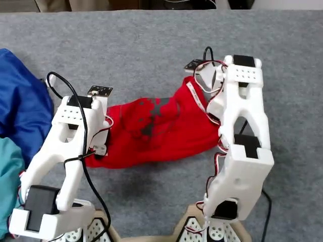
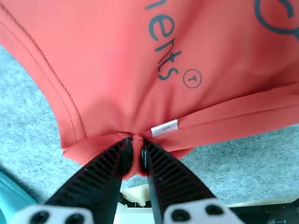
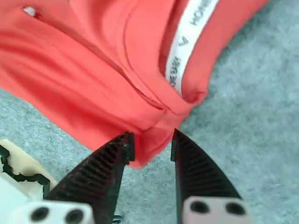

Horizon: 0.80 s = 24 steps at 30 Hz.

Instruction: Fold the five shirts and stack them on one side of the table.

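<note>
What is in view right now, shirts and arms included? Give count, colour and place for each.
red shirt: one, red with dark print, mid-table between the arms
blue shirt: one, blue, bunched at the table edge on the left arm's side
teal shirt: one, teal, same edge, beside the blue shirt and nearer the arm bases
table: one, grey cover, under everything
left gripper: one, black fingers, shut on the red shirt's edge by a small white tag
right gripper: one, black fingers, open, either side of the shirt's edge near the collar
</note>
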Motion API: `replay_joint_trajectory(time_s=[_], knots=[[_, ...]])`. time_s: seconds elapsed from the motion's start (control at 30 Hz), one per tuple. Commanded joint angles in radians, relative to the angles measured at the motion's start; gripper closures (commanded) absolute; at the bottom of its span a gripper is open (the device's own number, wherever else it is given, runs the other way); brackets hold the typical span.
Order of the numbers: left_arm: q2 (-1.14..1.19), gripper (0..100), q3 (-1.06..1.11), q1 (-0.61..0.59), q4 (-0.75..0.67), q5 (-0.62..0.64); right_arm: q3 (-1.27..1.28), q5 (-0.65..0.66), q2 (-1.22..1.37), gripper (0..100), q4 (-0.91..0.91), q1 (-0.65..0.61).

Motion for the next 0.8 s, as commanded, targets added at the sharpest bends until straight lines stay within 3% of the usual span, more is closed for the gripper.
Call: replay_joint_trajectory(time_s=[0.0, 0.77], knots=[[-0.019, 98, -0.034, 0.005, 0.011, -0.005, -0.039, -0.009, -0.028, 86.0, 0.02, 0.012], [-0.019, 98, -0.029, 0.005, 0.011, -0.005, -0.047, -0.058, 0.082, 86.2, -0.017, -0.065]])
